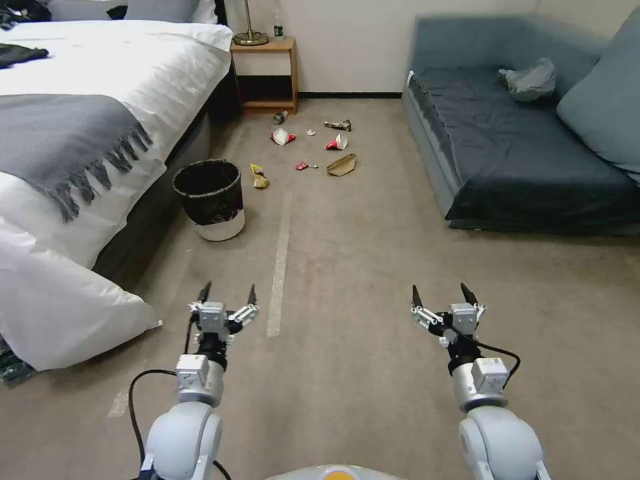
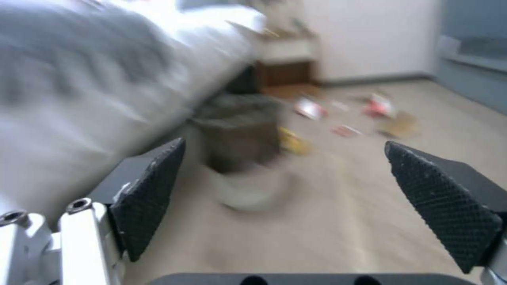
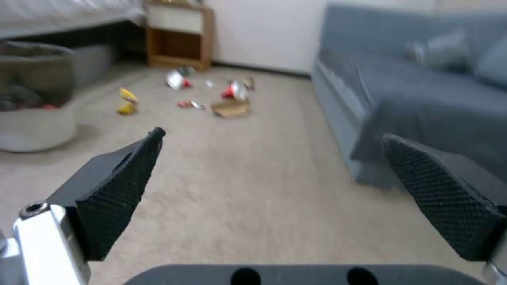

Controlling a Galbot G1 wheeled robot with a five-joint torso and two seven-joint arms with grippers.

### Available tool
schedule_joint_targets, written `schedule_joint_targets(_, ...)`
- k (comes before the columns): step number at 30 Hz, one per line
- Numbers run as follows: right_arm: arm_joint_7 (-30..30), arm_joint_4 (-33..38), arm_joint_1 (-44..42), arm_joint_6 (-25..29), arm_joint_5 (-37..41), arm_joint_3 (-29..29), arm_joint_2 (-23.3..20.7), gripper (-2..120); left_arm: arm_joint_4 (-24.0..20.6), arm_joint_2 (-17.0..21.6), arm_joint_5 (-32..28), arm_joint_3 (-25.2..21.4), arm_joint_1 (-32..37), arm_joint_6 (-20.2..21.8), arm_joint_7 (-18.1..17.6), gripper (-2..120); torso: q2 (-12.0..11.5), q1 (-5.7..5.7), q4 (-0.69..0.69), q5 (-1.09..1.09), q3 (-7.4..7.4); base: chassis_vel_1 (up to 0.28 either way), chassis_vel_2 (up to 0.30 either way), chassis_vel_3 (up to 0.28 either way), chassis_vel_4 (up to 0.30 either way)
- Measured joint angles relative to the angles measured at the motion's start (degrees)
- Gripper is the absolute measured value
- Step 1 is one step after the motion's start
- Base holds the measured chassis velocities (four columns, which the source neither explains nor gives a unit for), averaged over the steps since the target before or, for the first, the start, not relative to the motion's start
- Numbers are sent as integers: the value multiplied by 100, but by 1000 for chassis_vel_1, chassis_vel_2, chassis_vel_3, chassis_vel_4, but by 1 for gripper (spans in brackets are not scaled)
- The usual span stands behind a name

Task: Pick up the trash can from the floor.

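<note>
The trash can (image 1: 211,198) stands upright on the carpeted floor (image 1: 360,280) beside the bed, a black liner folded over its rim and a white band at its base. It also appears ahead in the left wrist view (image 2: 243,154) and at the edge of the right wrist view (image 3: 31,97). My left gripper (image 1: 227,294) hovers open above the floor, short of the can and slightly right of it, nothing between its fingers. Farther right, my right gripper (image 1: 440,295) is open and empty at the same height.
A bed (image 1: 100,133) with white duvet and grey throw lies left, close to the can. A blue sofa (image 1: 527,147) fills the right. A wooden nightstand (image 1: 265,73) stands at the back wall. Scattered litter (image 1: 313,147) lies beyond the can. A pale tape strip (image 1: 280,260) runs along the carpet.
</note>
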Motion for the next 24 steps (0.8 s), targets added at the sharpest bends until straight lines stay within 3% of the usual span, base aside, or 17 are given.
schedule_joint_targets(2,-44,31,-91,111,-35,0,23,100,127,116,-8,-361,-57,-551,-540,99,0,0,2,1,0,0,0,0,0)
schedule_joint_targets(4,-45,31,-93,112,-37,2,23,100,151,135,-37,-384,-59,-598,-540,99,0,0,3,3,0,0,0,0,0)
schedule_joint_targets(6,-82,31,-63,122,-45,8,25,100,253,179,-245,-316,6,-672,-273,100,0,0,3,-8,0,0,0,0,0)
schedule_joint_targets(7,-82,31,-63,122,-45,8,25,100,253,179,-245,-316,6,-672,-273,100,0,0,3,-8,0,0,0,0,0)
schedule_joint_targets(8,-99,30,-24,125,-46,15,17,100,258,200,-283,-285,30,-681,-153,100,0,0,1,5,0,0,0,0,0)
schedule_joint_targets(9,-102,18,17,130,-35,32,5,100,258,218,-301,-260,56,-681,-86,100,0,0,1,1,0,0,0,0,0)
schedule_joint_targets(24,-141,-61,177,143,112,60,-38,100,423,191,-252,-244,119,-959,133,99,0,0,2,1,0,0,0,0,0)
